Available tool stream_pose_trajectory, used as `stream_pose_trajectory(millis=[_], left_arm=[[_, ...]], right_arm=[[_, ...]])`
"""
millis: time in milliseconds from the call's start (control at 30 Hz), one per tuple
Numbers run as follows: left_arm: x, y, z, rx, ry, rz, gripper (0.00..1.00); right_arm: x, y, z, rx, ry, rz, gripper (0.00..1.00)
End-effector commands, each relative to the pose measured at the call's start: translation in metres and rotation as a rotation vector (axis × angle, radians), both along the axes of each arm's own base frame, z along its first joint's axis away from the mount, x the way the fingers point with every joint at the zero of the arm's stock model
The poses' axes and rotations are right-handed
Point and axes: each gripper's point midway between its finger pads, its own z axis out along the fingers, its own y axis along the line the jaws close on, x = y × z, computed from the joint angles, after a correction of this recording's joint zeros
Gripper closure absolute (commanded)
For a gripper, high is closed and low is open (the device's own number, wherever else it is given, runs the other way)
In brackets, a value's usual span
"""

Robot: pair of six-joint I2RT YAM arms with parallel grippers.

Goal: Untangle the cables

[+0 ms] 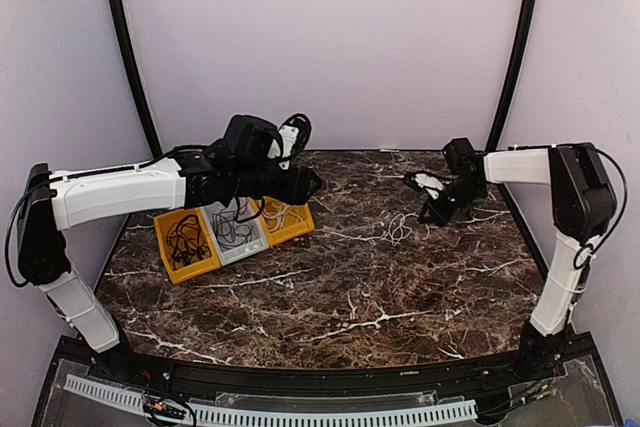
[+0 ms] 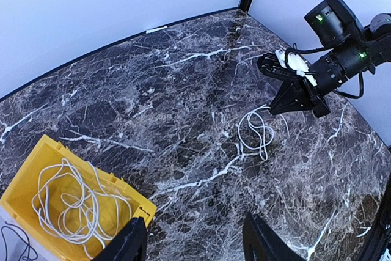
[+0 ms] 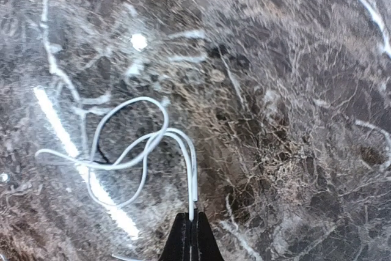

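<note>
Right fingers (image 3: 192, 240) pinch tight on the white cable (image 3: 131, 151), likely to drag its loops open; left fingers (image 2: 129, 244) gape wide, empty.

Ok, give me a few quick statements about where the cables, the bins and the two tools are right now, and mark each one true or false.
1. The right tool is shut on the loose white cable lying on the table. True.
2. The left tool grips a black cable. False: the left tool is open and empty.
3. The middle of the three bins is yellow. False: the middle bin is grey.
4. One yellow bin holds a coiled white cable. True.
</note>
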Motion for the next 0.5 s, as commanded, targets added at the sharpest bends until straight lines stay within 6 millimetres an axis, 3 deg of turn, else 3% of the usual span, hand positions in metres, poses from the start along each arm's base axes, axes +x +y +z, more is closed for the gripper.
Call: stream_pose_trajectory(millis=[0,200,467], left_arm=[[0.001,-0.015,0.023,-0.112,-0.046,-0.039,0.44],[-0.002,-0.033,0.022,-0.188,-0.051,-0.105,0.43],[-0.016,-0.048,0.027,-0.297,-0.073,-0.207,0.41]], right_arm=[[-0.021,0.028,0.069,0.083,-0.137,0.147,1.0],[-0.074,0.062,0.127,0.075,-0.297,0.371,1.0],[-0.125,0.095,0.172,0.091,-0.384,0.54,1.0]])
